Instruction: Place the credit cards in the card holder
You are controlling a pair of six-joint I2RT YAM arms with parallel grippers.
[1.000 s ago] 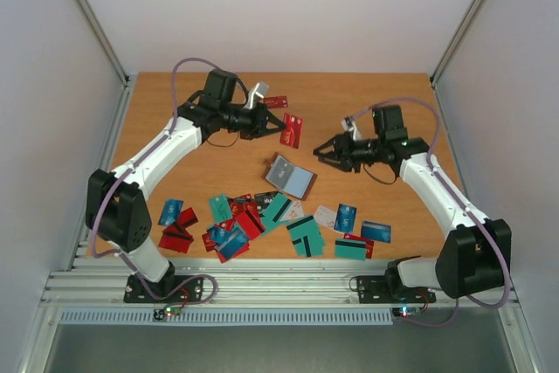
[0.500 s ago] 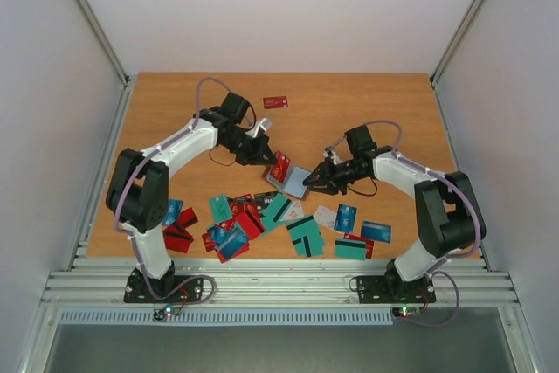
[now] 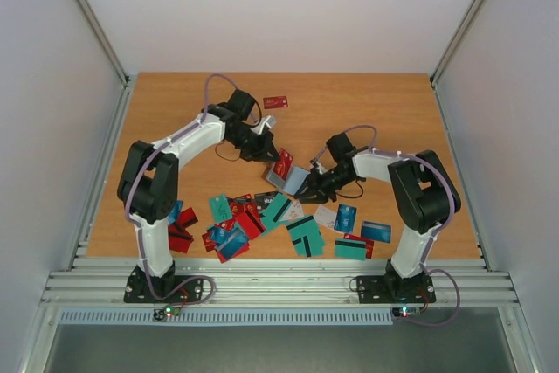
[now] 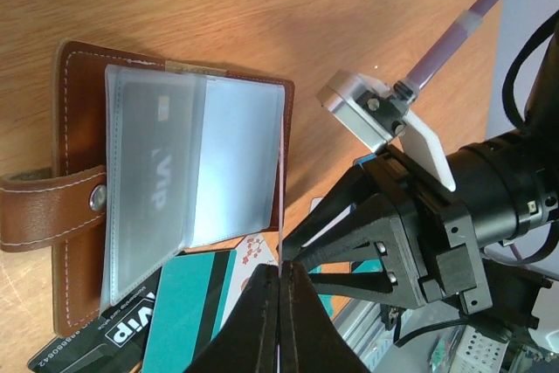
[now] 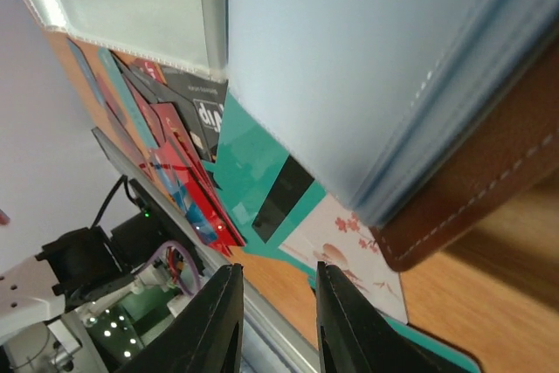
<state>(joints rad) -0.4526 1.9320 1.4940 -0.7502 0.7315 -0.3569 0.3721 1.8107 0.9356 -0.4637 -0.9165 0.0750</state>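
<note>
The card holder [image 3: 295,181] lies open mid-table, brown leather [image 4: 79,207] with clear sleeves [image 4: 175,181]; a grey card shows inside one. My left gripper [image 3: 272,153] is shut on a red credit card [image 3: 282,163], held over the holder. In the left wrist view that card [image 4: 281,216] is edge-on, rising from the left gripper [image 4: 281,270] along the sleeves' right edge. My right gripper [image 3: 312,188] is at the holder's right edge. In its own view the right gripper [image 5: 275,270] stands open, nothing between the fingers, the sleeve [image 5: 349,67] just ahead.
Several loose credit cards [image 3: 231,231] in teal, red, blue and black lie along the table's front, with a teal one [image 3: 305,235] and a blue one [image 3: 376,231] to the right. A lone red card [image 3: 275,101] lies at the back. The metal rail [image 3: 279,286] borders the front.
Both arms swung inward to the card holder. The left brought the red card down; the right gripper's jaws narrowed as it reached the holder.
</note>
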